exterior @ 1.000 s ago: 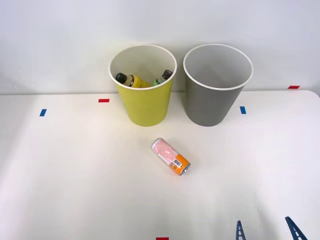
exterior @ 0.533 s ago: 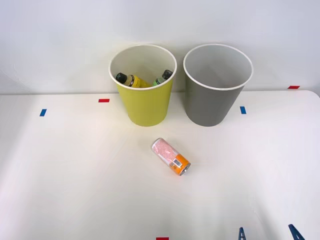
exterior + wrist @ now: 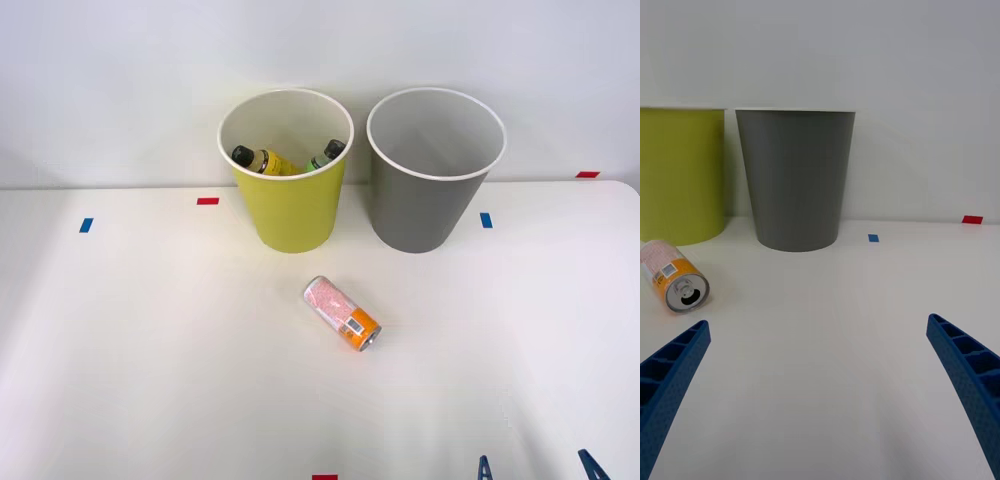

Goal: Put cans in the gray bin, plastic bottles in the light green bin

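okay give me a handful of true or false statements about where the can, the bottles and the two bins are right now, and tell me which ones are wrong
1. The can lies on its side on the table. True.
2. The can is inside the gray bin. False: it is on the table in front of both bins.
3. Two black-capped bottles sit in the light green bin. True.
4. The gray bin stands on the robot's left of the light green bin. False: it stands on the right.
5. The right pincer is shut on the can. False: it is open, holding nothing, apart from the can.
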`<move>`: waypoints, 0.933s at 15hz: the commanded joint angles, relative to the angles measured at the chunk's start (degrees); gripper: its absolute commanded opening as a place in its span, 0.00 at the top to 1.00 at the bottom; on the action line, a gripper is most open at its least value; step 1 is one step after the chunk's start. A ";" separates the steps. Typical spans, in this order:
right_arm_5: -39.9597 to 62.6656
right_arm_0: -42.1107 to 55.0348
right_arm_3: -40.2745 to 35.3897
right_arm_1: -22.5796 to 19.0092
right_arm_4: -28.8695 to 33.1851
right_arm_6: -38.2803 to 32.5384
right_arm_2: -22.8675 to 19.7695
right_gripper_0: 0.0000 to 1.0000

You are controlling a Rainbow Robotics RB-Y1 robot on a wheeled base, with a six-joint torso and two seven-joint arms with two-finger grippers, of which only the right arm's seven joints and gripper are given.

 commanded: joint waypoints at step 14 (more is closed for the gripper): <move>0.00 0.00 -0.01 -0.01 0.01 0.01 0.00 0.00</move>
